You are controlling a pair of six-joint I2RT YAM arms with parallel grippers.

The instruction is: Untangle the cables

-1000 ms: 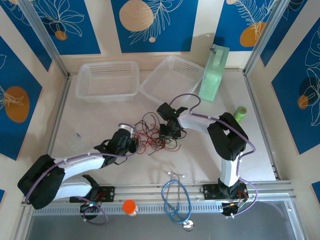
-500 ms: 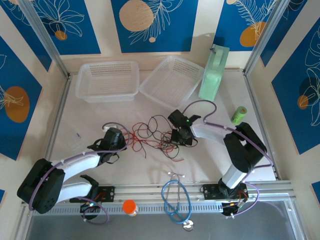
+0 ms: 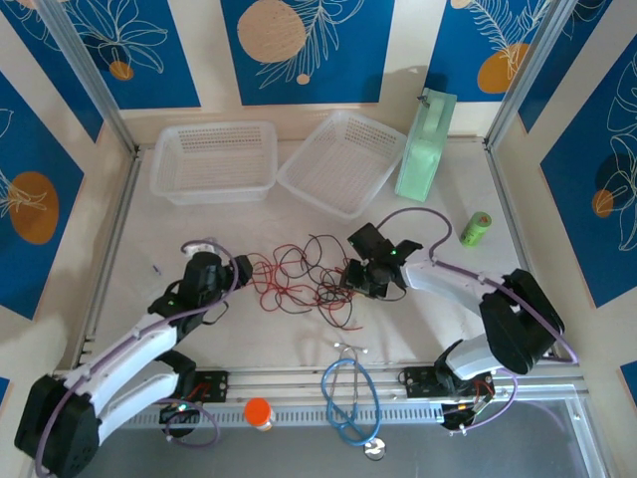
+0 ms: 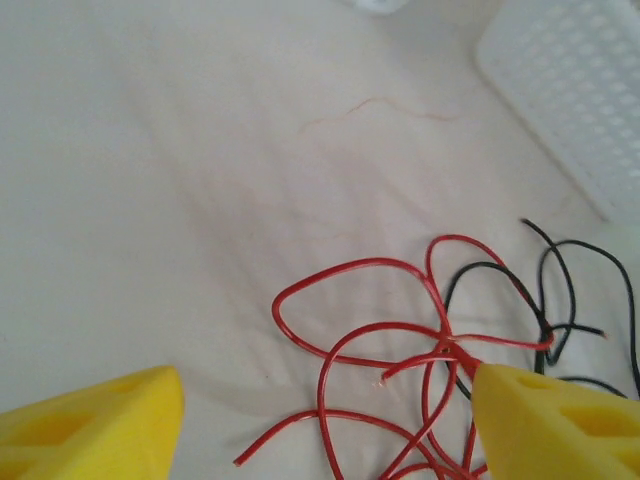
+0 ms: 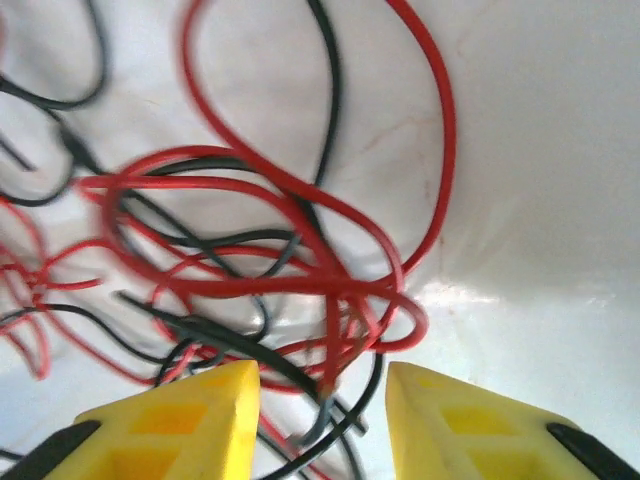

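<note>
Where the cables [image 3: 304,279] sprawl in loose red and black loops mid-table [image 3: 448,329], left gripper [image 3: 239,269] at their 9 o'clock, jaws wide over red strands, right gripper [image 3: 351,277] at 3 o'clock, jaws narrowly parted, strands between them unclamped

Cables [image 3: 323,291] on table [image 3: 259,334], behind stethoscope [image 3: 348,398]

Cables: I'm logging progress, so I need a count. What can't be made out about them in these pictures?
- Top view: cables too thin and overlapped to count.
- Right wrist: strands blurred; where they end between the right fingers is cut off by the bottom edge.
- Left wrist: red loops run off the bottom edge; one left finger covers a crossing.
</note>
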